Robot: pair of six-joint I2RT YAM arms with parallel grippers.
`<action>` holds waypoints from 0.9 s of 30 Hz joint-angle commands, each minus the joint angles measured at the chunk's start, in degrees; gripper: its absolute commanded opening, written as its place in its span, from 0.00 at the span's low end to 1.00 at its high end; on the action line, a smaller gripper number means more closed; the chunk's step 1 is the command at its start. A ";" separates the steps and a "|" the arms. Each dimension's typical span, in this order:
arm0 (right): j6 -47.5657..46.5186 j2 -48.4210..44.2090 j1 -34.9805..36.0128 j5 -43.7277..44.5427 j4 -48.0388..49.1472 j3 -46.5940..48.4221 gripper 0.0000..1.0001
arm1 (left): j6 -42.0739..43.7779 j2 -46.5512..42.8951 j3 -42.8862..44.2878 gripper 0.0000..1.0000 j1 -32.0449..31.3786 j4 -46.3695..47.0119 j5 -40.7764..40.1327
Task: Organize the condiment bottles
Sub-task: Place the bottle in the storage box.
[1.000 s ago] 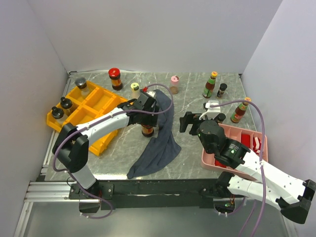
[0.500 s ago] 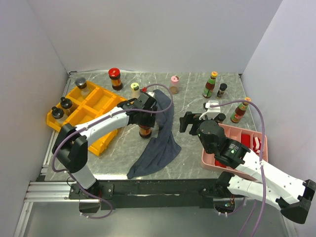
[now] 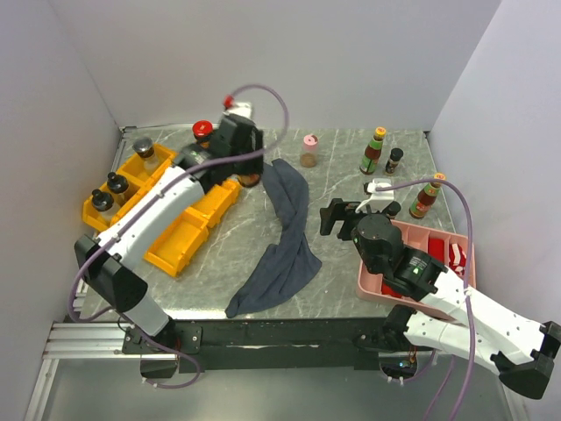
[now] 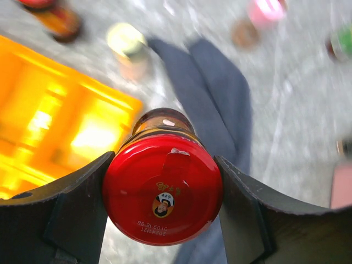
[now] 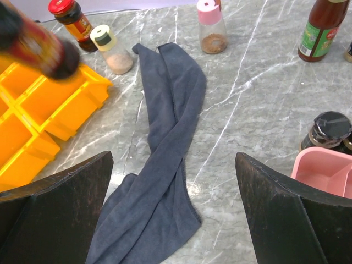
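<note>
A: Site type?
B: Robot test bench, lab-like. Plain white panels (image 3: 263, 61) wall in a grey marble-look tabletop (image 3: 337, 175) on three sides.
A: Other evidence?
B: Aluminium rail (image 3: 88, 338) at the near edge. The left arm (image 3: 149, 215) and right arm (image 3: 438, 289) are mounted there, with purple cables (image 3: 261, 86) looping loose.

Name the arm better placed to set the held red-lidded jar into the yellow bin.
Left: the left claw grips the red-lidded jar right beside the yellow bin. The right claw is open, empty, beyond the grey cloth.
</note>
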 commanded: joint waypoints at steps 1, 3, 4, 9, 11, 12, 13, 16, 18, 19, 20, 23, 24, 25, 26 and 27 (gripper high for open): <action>-0.50 -1.00 -0.20 0.49 2.27 0.05 1.00 | 2.16 -1.79 6.36 0.01 8.21 3.35 -3.03; -0.68 -1.27 -0.29 0.32 2.45 -0.12 1.00 | 2.60 -2.23 5.93 0.01 12.87 5.02 -3.02; -0.68 -1.71 -0.20 0.32 2.53 -0.12 1.00 | 2.60 -2.58 5.23 0.01 14.36 6.94 -3.29; -0.85 -2.50 -0.29 0.58 2.54 -0.30 1.00 | 1.64 -1.45 2.68 0.01 24.74 12.76 0.30; -0.94 -2.68 -0.29 0.40 2.89 -0.56 1.00 | 1.64 1.36 3.46 0.01 27.37 13.29 0.84; -0.94 -2.59 -0.29 0.32 2.97 -0.56 1.00 | 1.98 2.42 4.08 0.01 28.08 13.03 0.84; -0.94 -2.41 -0.29 0.14 3.06 -0.65 1.00 | 1.99 4.78 5.48 0.01 28.70 12.59 0.93; -0.77 -1.71 -0.29 -0.30 3.15 -0.65 1.00 | 1.90 7.95 7.68 0.01 30.90 10.75 1.46; -0.76 -1.27 -0.29 -0.47 3.06 -0.30 1.00 | 1.29 8.14 6.21 0.01 32.13 11.18 1.72; -0.59 -0.92 -0.29 -0.56 2.98 -0.30 1.00 | 1.11 7.71 5.24 0.01 32.48 11.70 2.16; -0.68 -0.92 -0.37 -0.65 2.97 -0.21 1.00 | 0.94 7.44 4.36 0.01 33.09 12.23 2.16; -0.59 -0.92 -0.29 -1.00 3.06 -0.39 1.00 | 0.49 6.91 1.80 0.01 34.15 13.29 1.98; -0.59 -1.09 -0.29 -1.00 3.06 -0.39 1.00 | 0.32 7.00 1.28 0.01 34.33 13.03 2.16; -0.59 -1.09 -0.29 -1.00 3.06 -0.39 1.00 | 0.14 7.35 1.10 0.01 34.68 12.77 2.07; -0.50 -1.18 -0.37 -1.09 2.98 -0.39 1.00 | -0.21 7.52 1.01 0.01 34.86 12.50 2.42; -0.41 -1.36 -0.29 -1.18 3.06 -0.39 1.00 | -0.38 7.79 0.66 0.01 35.03 12.15 2.51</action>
